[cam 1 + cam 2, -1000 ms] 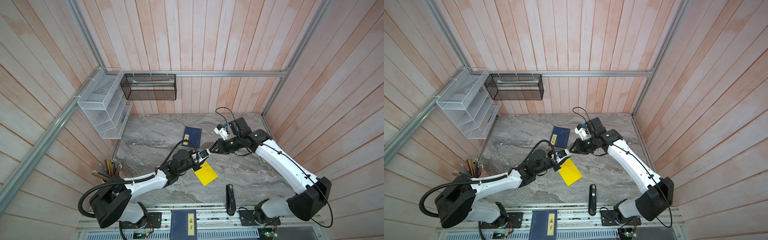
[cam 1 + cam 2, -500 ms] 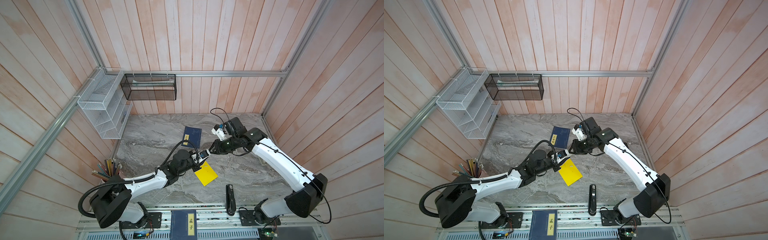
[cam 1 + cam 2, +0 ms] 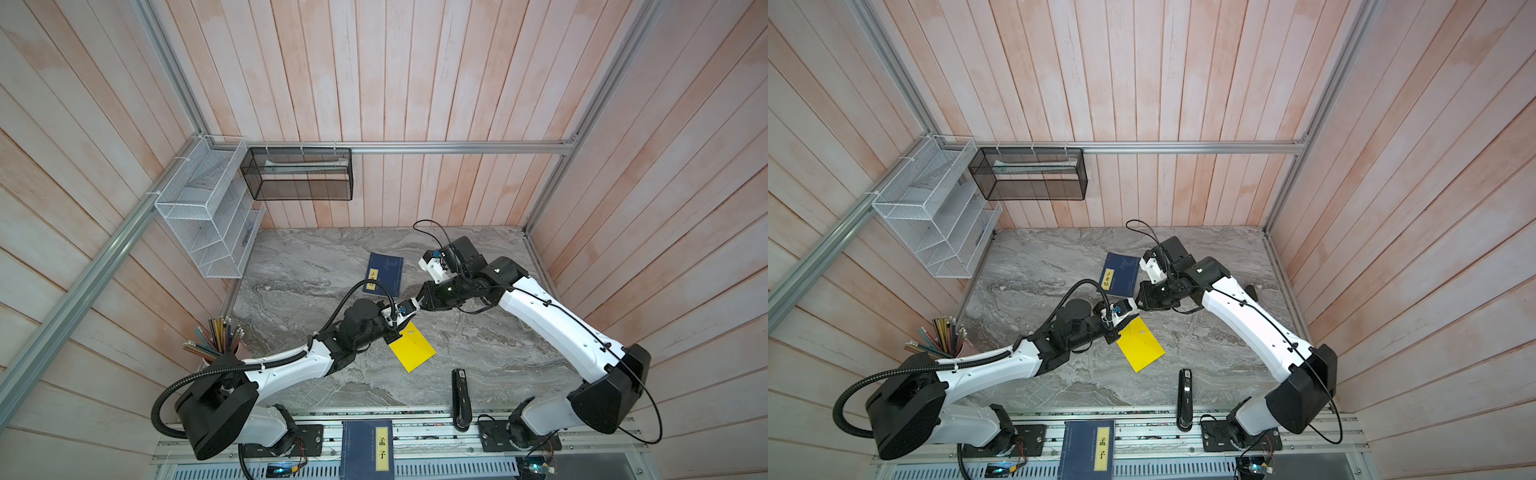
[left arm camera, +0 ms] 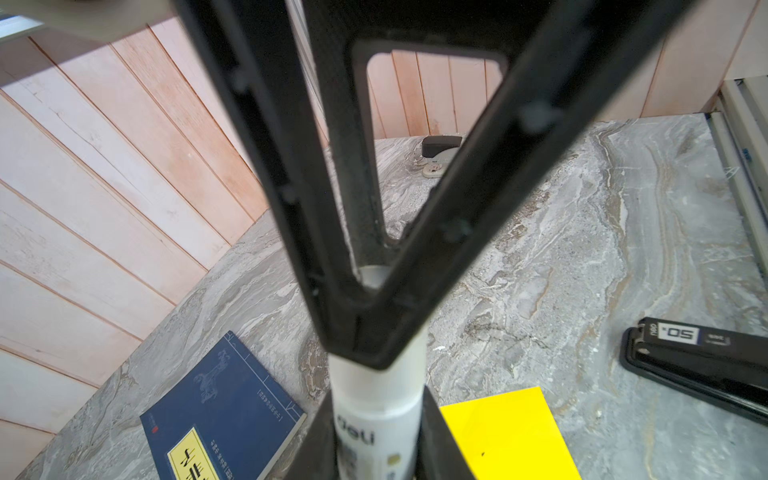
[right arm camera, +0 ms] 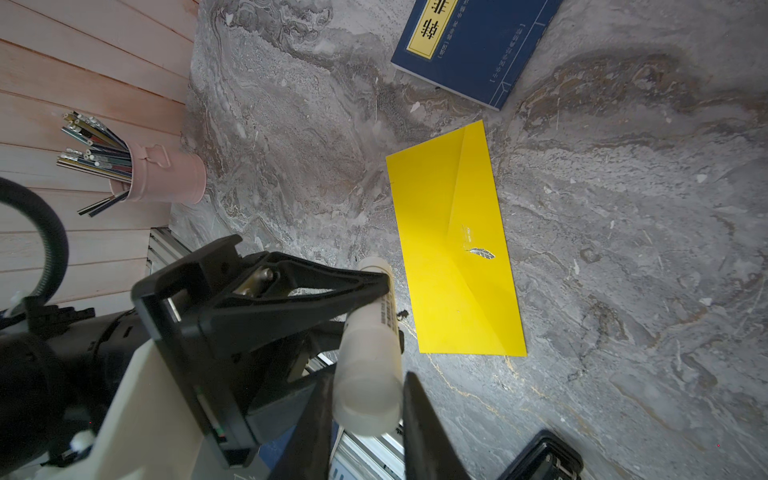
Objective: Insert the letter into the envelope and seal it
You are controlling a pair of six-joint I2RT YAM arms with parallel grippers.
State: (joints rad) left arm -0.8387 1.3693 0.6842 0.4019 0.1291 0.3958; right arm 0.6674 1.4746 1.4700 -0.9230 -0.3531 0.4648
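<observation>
Envelope (image 5: 455, 245) flat on marble table (image 3: 498, 357), flap folded shut, long axis diagonal. Glue stick (image 5: 370, 353) gripped at opposite ends by left gripper (image 5: 376, 286) and right gripper (image 5: 368, 409).

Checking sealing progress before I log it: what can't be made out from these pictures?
- Letter: in no view; the opaque envelope hides any contents.
- Flap: right wrist view, lies flat; glued or not, cannot tell.
- Glue stick cap end: right wrist view, blurred, between the fingers of the right gripper.
- Stapler: left wrist view, cut off by the edge.
</observation>
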